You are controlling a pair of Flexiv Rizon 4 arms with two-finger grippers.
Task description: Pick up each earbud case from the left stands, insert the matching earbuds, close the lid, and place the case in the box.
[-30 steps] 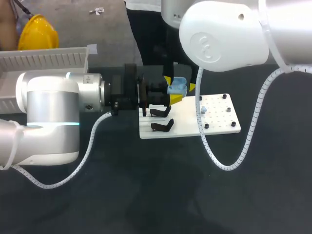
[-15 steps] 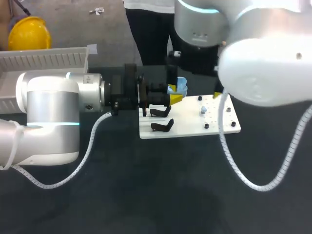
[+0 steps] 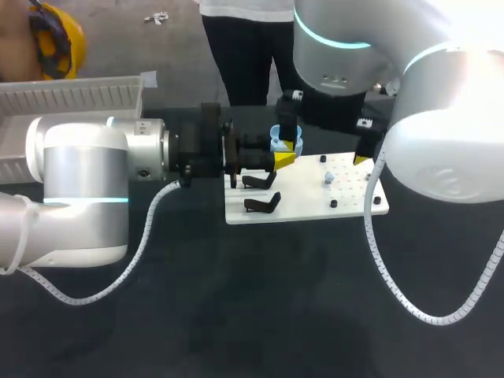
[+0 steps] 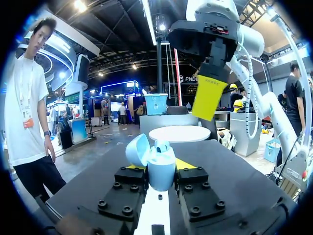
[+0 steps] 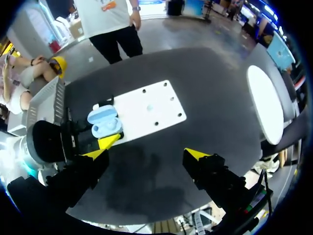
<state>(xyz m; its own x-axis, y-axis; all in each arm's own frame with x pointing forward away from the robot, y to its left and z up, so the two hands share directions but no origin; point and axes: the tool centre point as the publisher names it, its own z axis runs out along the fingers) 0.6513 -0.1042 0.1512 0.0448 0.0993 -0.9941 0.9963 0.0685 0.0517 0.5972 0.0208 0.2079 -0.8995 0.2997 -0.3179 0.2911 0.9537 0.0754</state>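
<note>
The left gripper (image 4: 161, 169) is clamped on the case (image 4: 157, 166), a yellow tip against each side, holding it upright above the left part of the board (image 3: 307, 206); its lid stands open, tipped back, and a rounded lump in the body looks like one bud already seated, though I cannot be sure; so the pick-up is done and the filling seems to be half done at best. Just beneath and beside the case, two black stands (image 3: 261, 181) on the board's left edge look bare, so this may be the last case, as far as can be judged. Further along the board, among its black pegs, lies one small pale bud (image 3: 327, 178), apart from both grippers; it is probably the one to fetch next. The right gripper (image 3: 329, 151) hangs over the board with its fingers spread wide and nothing between them; one yellow tip is close to the case, which is the likeliest thing to get knocked when it goes down for the bud. Lid closing and boxing are not yet done. The box (image 3: 71, 94) sits at the far left, well apart from the board, behind the left arm; what it holds cannot be seen.
</note>
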